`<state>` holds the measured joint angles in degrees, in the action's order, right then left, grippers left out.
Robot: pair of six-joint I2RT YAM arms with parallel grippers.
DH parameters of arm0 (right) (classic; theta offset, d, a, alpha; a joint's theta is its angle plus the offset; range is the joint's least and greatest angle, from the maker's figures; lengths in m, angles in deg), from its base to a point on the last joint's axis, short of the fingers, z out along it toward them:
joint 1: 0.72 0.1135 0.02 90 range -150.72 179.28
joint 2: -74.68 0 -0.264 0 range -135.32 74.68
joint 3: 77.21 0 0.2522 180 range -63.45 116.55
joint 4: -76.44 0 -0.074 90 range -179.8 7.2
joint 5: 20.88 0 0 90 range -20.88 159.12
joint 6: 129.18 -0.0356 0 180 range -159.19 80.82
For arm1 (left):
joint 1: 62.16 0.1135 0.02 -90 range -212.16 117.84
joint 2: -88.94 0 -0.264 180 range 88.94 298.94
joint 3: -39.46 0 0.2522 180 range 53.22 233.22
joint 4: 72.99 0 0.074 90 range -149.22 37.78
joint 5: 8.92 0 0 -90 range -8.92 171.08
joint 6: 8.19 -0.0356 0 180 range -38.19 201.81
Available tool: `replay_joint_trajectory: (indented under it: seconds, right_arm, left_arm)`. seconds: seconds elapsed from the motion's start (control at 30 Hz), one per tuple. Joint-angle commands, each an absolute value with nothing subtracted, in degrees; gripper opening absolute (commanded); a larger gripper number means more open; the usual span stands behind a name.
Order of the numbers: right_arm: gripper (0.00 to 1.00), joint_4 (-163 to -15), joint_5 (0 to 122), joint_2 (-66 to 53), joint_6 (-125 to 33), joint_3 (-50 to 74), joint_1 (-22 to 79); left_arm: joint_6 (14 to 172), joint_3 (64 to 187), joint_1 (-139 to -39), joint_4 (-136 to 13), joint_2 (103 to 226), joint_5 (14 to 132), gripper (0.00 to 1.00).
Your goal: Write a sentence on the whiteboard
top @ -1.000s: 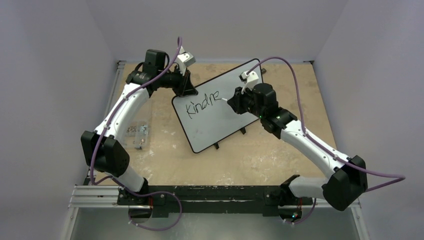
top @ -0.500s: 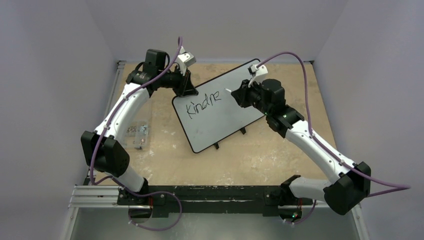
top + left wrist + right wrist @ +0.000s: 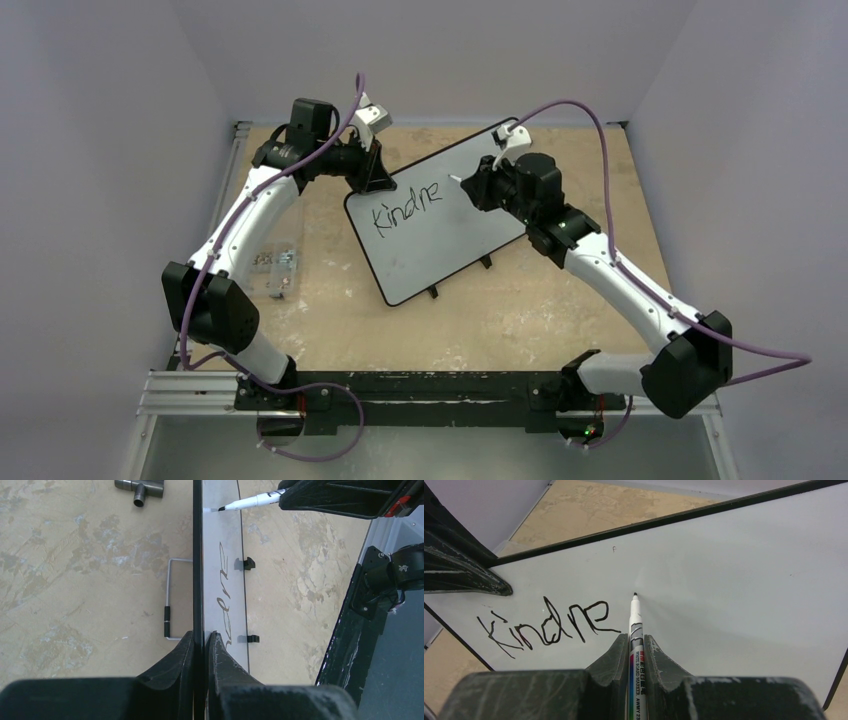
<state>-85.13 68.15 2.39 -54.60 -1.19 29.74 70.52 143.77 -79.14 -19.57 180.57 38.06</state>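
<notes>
Right claw (image 3: 635,639) clamped on marker (image 3: 634,615), left claw (image 3: 201,639) pinching whiteboard (image 3: 440,240) rim.
Board tilted on tabletop (image 3: 520,310) at upper centre of the overhead frame; sentence (image 3: 549,625) reading "Kindne" across its upper left; marker tip just right of the last letter, contact unclear.

The top view looks steeply down from above and behind the arm bases, taking in the table (image 3: 520,320) from its near edge to its far edge. The left wrist camera sits close behind the left gripper (image 3: 201,635) towards the far left corner and sights edge-on along the whiteboard (image 3: 220,582) towards the table's right edge (the base rail fills its right side). The right wrist camera peers closely past the right gripper (image 3: 635,637) across the board's face towards the far left corner; all three views share the sentence (image 3: 549,625) and the marker (image 3: 635,617).
</notes>
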Motion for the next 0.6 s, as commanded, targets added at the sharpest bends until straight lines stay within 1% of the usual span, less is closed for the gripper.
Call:
replay_joint_trajectory:
  seconds: [0.0,0.37,0.4,0.43,0.57]
  right_arm:
    - [0.00,-88.08,68.95,1.21,-54.92,2.22,29.45]
    - [0.00,-89.88,63.59,-0.65,-55.49,0.62,29.49]
    - [0.00,-89.88,63.03,1.67,-55.53,0.44,29.47]
    - [0.00,-89.87,62.71,-0.49,-55.53,0.25,29.51]
    - [0.00,-88.96,62.27,-1.16,-55.54,-0.40,29.49]
  left_arm:
    - [64.65,144.01,-80.27,-17.91,181.94,40.83,0.00]
    - [65.09,144.37,-80.27,-17.83,182.15,40.05,0.00]
    - [65.10,144.37,-80.27,-17.84,182.18,40.10,0.00]
    - [65.15,144.37,-80.27,-17.85,182.16,40.11,0.00]
    - [65.19,144.45,-80.27,-17.85,182.15,40.15,0.00]
